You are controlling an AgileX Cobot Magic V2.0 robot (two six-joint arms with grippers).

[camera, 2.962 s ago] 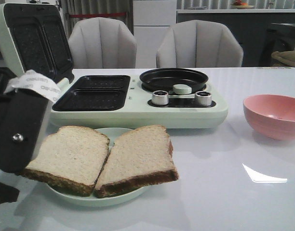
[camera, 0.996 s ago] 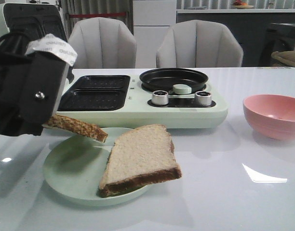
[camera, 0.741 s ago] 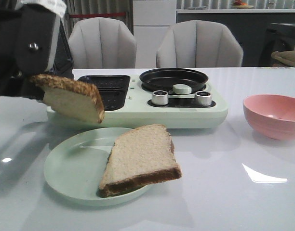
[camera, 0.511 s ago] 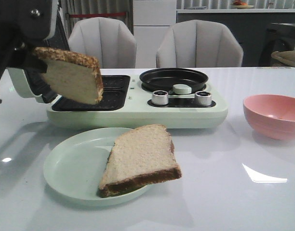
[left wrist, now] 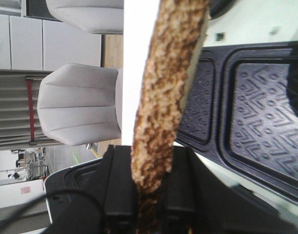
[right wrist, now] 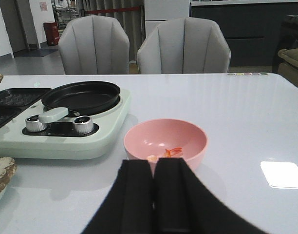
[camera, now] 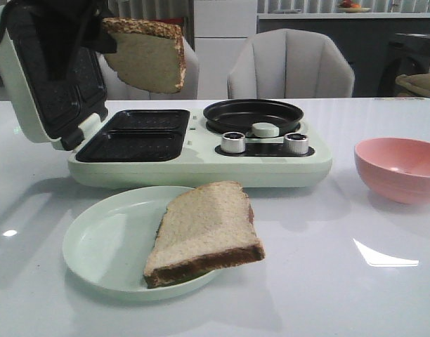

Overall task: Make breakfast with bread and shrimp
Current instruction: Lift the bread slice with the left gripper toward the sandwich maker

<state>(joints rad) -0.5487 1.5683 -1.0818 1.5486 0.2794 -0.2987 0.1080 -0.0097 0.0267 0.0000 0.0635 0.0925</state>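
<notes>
Left pincer (left wrist: 148, 204) raised above sandwich plates (camera: 134, 137), clamped on bread slice (camera: 148, 56); right pincer (right wrist: 154, 195) closed, empty.

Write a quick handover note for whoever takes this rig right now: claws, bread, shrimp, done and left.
Left claw: shut on one bread slice, held in the air above the open sandwich maker.
Right claw: shut, holding nothing, near the pink bowl.
Second slice lies on the green plate.
Shrimp sits in the pink bowl.
Done: one slice lifted.
Left: place both slices, then handle the shrimp; grill trays and round pan hold nothing.
</notes>
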